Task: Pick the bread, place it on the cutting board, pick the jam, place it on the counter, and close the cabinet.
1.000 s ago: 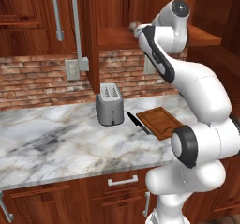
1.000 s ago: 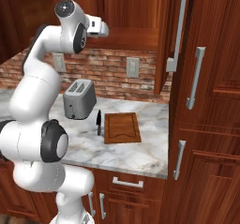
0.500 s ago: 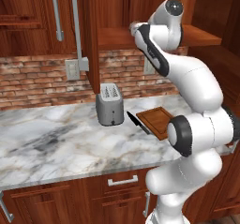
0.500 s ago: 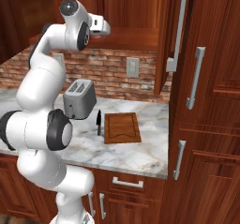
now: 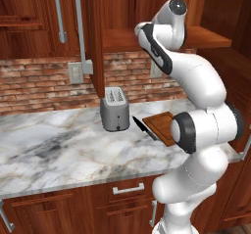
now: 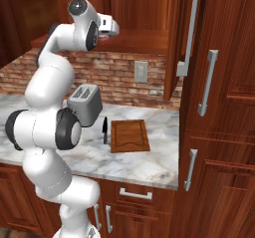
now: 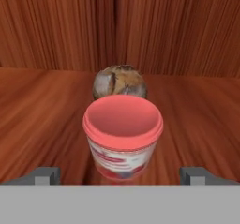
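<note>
My end effector (image 7: 120, 175) has its fingers apart, facing the jam (image 7: 123, 136) on the cabinet (image 5: 162, 37) shelf. I see the bread (image 7: 119, 82) just behind it, at 12 o'clock.

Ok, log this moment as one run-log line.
stage: reaching into cabinet | gripper: open, astride jam | bread: on shelf behind jam | cutting board: bare | cabinet door: open

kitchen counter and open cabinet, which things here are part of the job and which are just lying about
Part of the job: bread, jam, cutting board, counter, cabinet, open pincer.

Just lying about: toaster, knife, wall outlet.
</note>
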